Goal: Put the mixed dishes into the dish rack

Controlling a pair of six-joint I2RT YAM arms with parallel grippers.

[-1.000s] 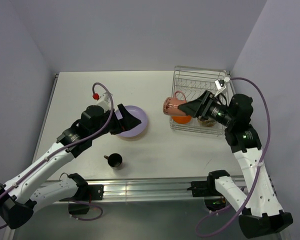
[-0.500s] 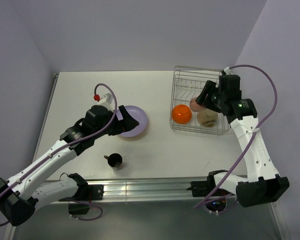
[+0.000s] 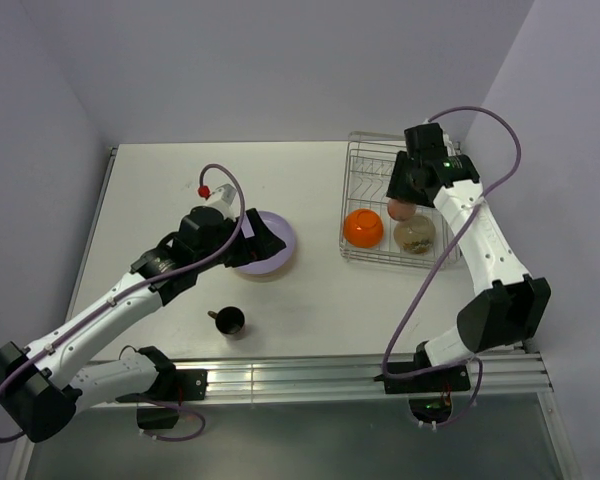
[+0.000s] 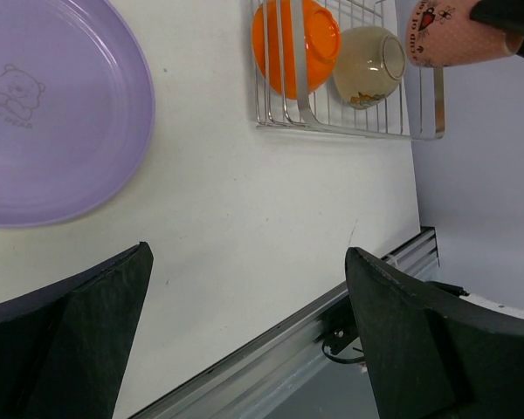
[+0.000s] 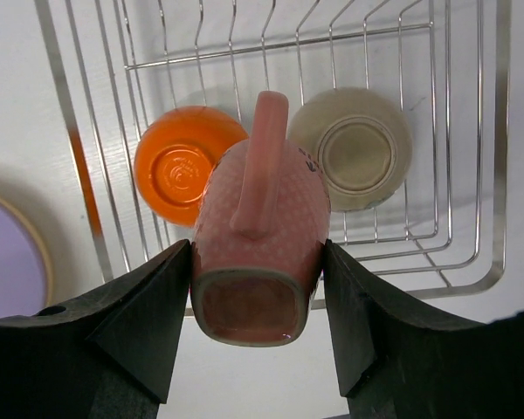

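The dish rack [image 3: 371, 160] sits in the table's [image 3: 310, 300] far right corner, its right side close to the wall. The rack's front row holds two bowls side by side with their bases turned up: the orange bowl [image 3: 363, 227] on the left, the white bowl [image 3: 415, 235] on the right. Behind them the rack's wires and tines are bare.

The right gripper [image 5: 258, 262] hangs over the rack with its fingers clamped on the sides of the pink mug [image 5: 262, 201], above the gap between the two bowls. The mug lies on its side with its handle toward the wrist camera, and dark print shows on its dotted wall. Whether it touches the wires cannot be told.

A bare strip of table separates the rack from the lilac plate [image 4: 52, 113], which lies flat to the rack's left and has a faint bear stamped in its well. The left gripper [image 4: 249, 262] hovers at the plate's rack-side edge, fingers spread wide and holding nothing. The small black cup [image 3: 229, 320] stands upright well left of the rack, toward the table's near edge.
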